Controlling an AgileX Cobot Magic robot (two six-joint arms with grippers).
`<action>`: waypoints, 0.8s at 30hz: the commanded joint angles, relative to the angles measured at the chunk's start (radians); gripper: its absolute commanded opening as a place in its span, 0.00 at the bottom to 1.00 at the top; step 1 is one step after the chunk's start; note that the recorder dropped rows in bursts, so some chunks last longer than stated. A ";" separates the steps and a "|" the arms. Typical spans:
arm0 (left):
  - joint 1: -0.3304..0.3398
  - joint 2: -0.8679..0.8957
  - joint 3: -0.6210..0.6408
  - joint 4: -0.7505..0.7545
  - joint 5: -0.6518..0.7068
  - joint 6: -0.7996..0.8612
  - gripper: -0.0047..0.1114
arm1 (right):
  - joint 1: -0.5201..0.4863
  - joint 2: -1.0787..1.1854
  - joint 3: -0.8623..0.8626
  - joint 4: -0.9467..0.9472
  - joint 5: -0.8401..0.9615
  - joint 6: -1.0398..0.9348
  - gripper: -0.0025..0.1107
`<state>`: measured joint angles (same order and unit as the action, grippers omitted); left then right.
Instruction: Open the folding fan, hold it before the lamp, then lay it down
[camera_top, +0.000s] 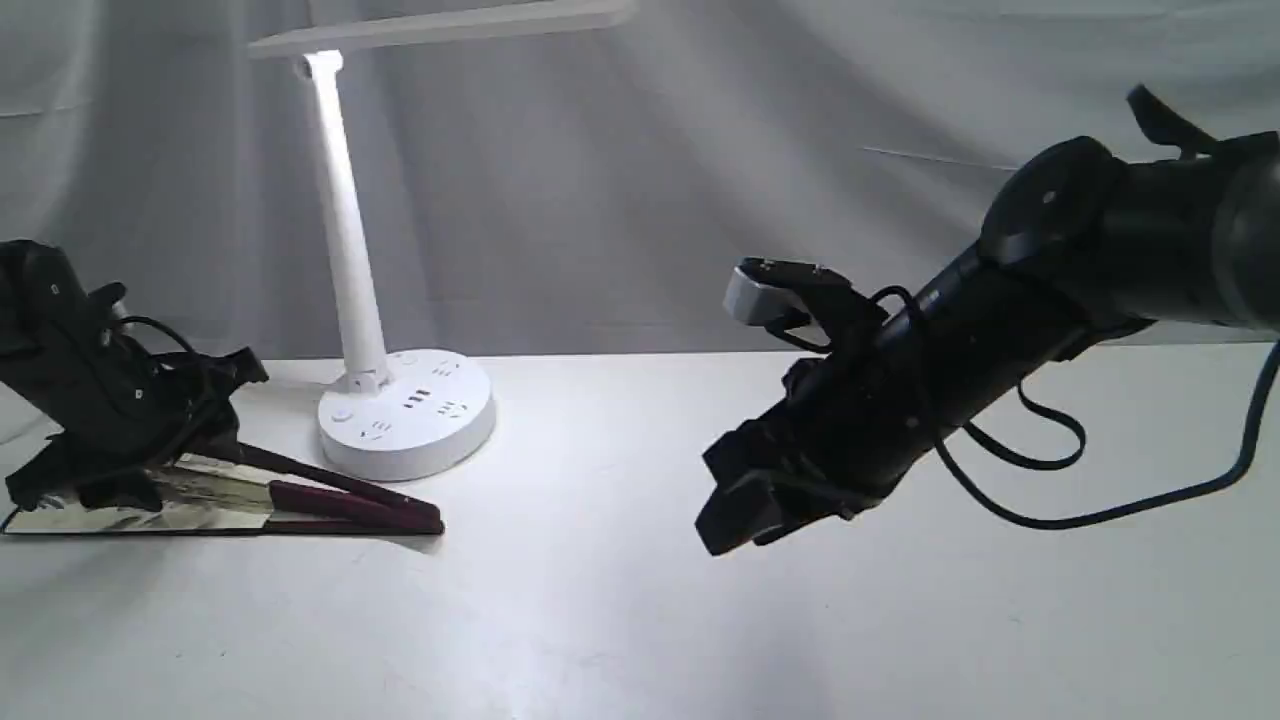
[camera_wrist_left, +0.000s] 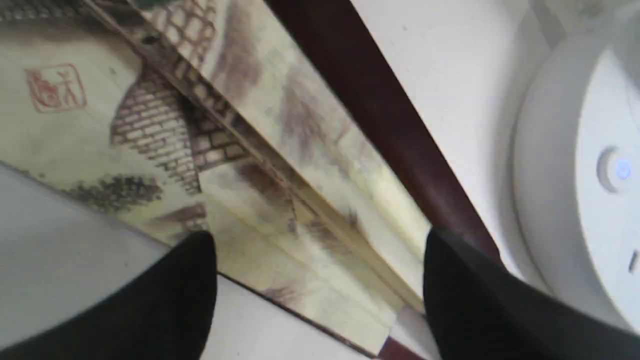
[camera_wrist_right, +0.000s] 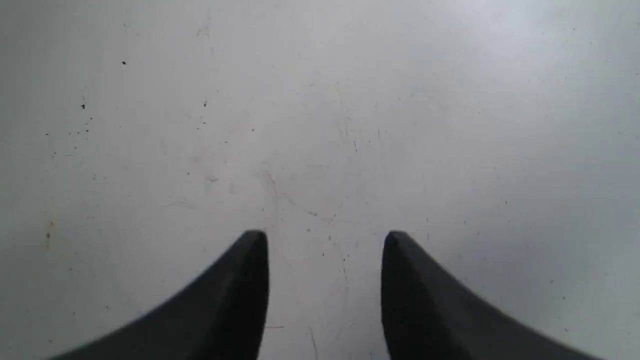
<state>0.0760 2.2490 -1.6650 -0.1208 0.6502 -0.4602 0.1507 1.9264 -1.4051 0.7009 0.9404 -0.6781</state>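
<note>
matt paper folding fan (camera_wrist_left: 280, 165), glossy ribs (camera_top: 350, 500), perhaps wood, smooth plastic lamp (camera_top: 405, 415)

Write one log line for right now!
fan: cream pleated paper fan, maroon ribs, lying on white table beside white desk lamp | left gripper: open above it | right gripper: open, empty

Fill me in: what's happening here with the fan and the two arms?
The folding fan lies on the table beside the lit lamp, its painted paper partly spread. The left gripper sits right over it with jaws wide apart, not clamping it. The right gripper hangs open above the table off to the other side, holding nothing. It looks like the laying-down step.
</note>
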 joint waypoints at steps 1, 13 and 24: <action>0.004 0.001 -0.005 0.051 -0.058 -0.124 0.55 | 0.002 -0.002 -0.008 -0.012 0.017 0.005 0.35; 0.006 0.051 -0.005 0.051 -0.125 -0.306 0.40 | 0.002 -0.002 -0.008 -0.014 0.017 0.005 0.35; 0.006 0.083 -0.005 -0.001 -0.209 -0.348 0.40 | 0.002 -0.002 -0.008 -0.071 0.017 0.005 0.35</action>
<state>0.0807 2.3338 -1.6650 -0.1129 0.4655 -0.7962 0.1507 1.9264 -1.4051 0.6417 0.9527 -0.6733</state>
